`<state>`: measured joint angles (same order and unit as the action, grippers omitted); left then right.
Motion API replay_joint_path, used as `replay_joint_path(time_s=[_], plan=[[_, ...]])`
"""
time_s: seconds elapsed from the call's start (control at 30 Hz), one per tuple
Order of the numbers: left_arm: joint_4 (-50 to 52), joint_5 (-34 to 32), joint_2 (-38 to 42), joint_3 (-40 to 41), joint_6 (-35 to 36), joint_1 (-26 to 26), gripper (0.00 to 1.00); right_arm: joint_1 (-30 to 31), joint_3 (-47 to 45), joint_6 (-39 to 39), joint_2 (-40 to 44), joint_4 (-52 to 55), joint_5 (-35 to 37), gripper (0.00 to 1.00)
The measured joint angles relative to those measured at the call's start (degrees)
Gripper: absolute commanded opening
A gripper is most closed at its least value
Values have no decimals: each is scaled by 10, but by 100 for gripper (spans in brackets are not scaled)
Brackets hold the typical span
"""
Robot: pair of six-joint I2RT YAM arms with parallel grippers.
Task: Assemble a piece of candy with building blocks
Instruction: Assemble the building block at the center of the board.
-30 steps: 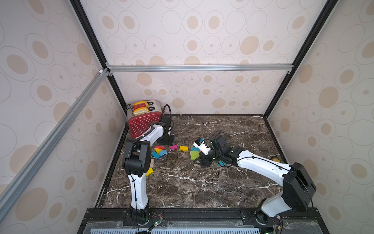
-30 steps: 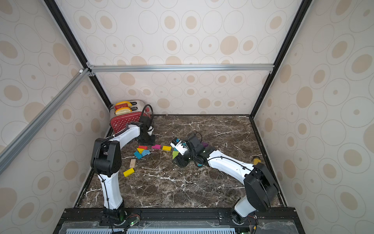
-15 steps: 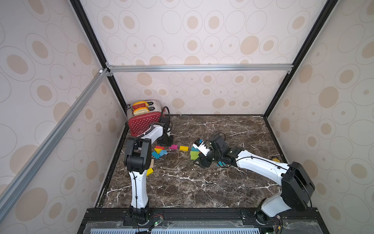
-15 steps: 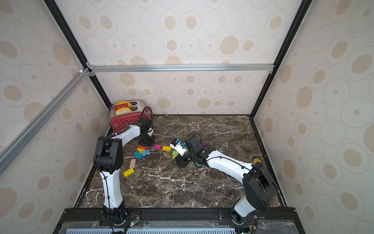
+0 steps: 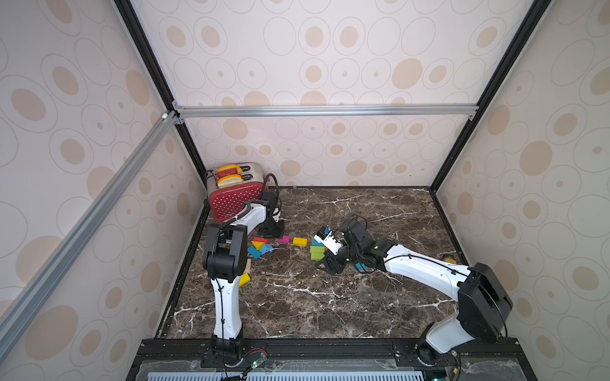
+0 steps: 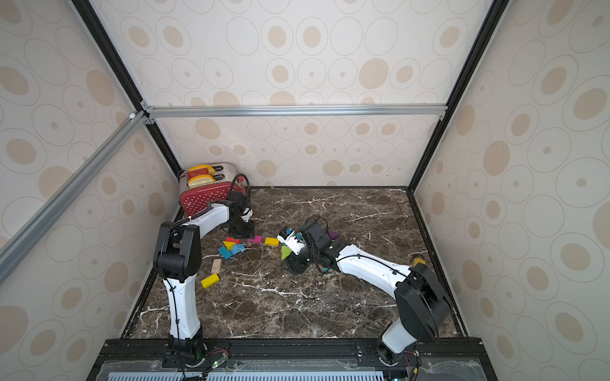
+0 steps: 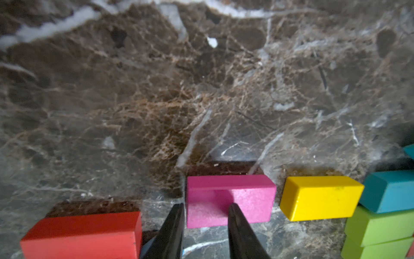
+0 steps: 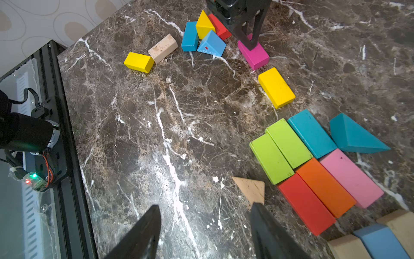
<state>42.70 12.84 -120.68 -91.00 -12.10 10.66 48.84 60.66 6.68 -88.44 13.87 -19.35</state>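
My left gripper (image 7: 206,207) stands with its jaws a narrow gap apart. Its tips are close against the long side of a magenta brick (image 7: 230,197), one tip level with the brick's end, and the brick shows between them. A red brick (image 7: 83,235) and a yellow brick (image 7: 320,197) flank it. My right gripper (image 8: 205,206) is open above bare floor, one finger beside a bare-wood wedge (image 8: 251,188). Next to it lie green (image 8: 280,152), teal (image 8: 311,134), orange (image 8: 324,186), red (image 8: 304,204) and pink (image 8: 349,177) bricks packed side by side, with a teal wedge (image 8: 354,136).
A red toaster (image 5: 231,198) fills the back left corner behind the left arm. Loose blocks lie near the left gripper: a yellow wedge (image 8: 203,24), a blue wedge (image 8: 211,44), a wood brick (image 8: 163,48) and a yellow brick (image 8: 139,62). A mustard-yellow thing (image 5: 449,259) sits by the right wall.
The left arm has shifted slightly by the magenta brick. The right arm and the blocks have not moved.
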Motion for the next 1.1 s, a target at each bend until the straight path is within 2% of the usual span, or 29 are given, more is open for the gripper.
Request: replay_joint_path(time_s=[0.73,0.9,1.1], plan=[[-4,49,-7,0,2,0,36,1,0,0,-2,2,1,67],[-4,54,-8,0,6,0,38,1,0,0,-3,2,1,67],[-4,46,-7,0,6,1,45,1,0,0,-3,3,2,67]])
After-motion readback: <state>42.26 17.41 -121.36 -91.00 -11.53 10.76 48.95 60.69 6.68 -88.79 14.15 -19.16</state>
